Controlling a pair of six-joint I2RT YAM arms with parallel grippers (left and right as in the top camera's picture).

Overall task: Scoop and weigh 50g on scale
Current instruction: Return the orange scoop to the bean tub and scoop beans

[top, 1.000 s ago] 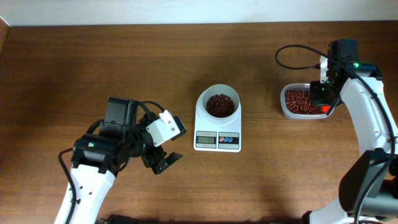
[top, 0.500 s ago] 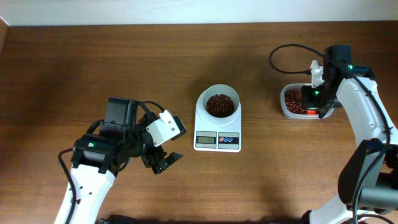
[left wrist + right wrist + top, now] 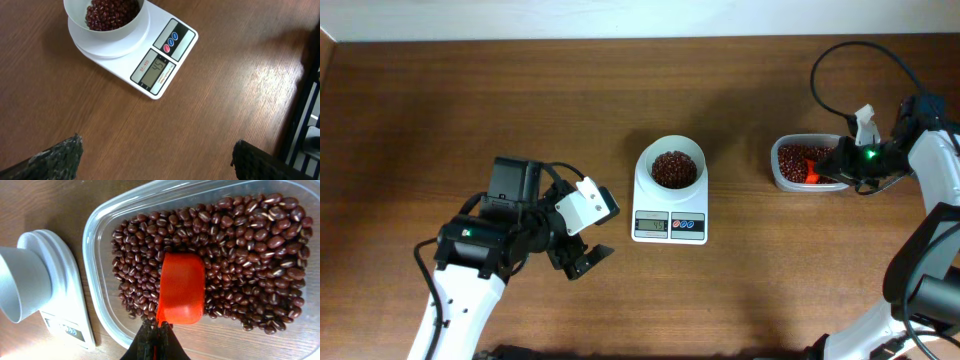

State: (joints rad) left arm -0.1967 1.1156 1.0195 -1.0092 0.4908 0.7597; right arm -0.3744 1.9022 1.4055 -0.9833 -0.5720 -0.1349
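Pinches the handle of the orange scoop with the right hand, jaws pressed tight, scoop resting on the beans in the clear tub at the right of the surface. Holds the left hand spread wide, near the scale, touching nothing. More beans are in the white bowl on the scale, mid-surface.
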